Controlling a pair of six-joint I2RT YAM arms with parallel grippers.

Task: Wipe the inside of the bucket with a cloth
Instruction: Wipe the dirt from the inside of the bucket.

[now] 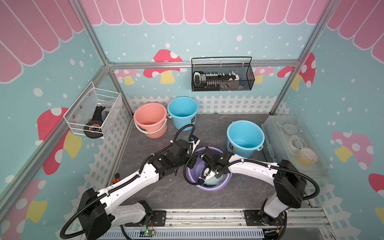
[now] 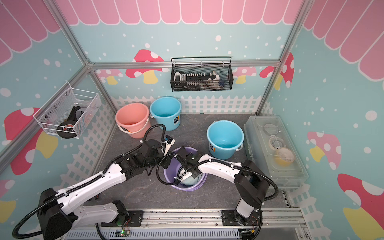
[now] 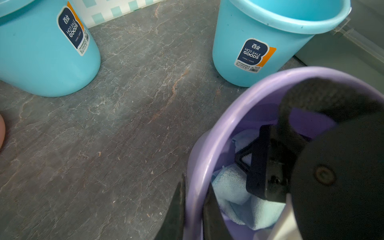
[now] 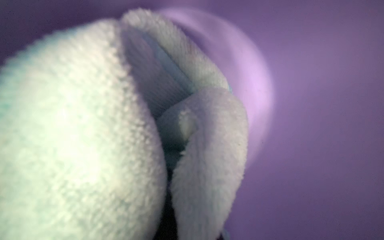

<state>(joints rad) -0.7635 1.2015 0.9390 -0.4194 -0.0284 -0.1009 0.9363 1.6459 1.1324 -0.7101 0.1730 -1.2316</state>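
Note:
A purple bucket [image 1: 209, 188] [image 2: 187, 188] stands mid-table between the two arms. My left gripper [image 3: 195, 187] is shut on the bucket's rim [image 3: 228, 116], one finger outside the wall and one inside. The right arm reaches down into the bucket, and my right gripper [image 3: 247, 166] is shut on the pale mint cloth [image 1: 214, 180] [image 3: 230, 187]. In the right wrist view the bunched cloth [image 4: 72, 135] fills the picture and hides the fingers, pressed close to the purple inner wall [image 4: 311, 124].
A pink bucket [image 1: 150, 120] and a blue bucket [image 1: 182, 112] stand at the back left. Another blue bucket [image 1: 245, 137] stands just behind the purple one, to the right. A clear plastic box [image 1: 295, 145] lines the right edge. Wire baskets [image 1: 222, 74] [image 1: 93, 114] hang on the walls.

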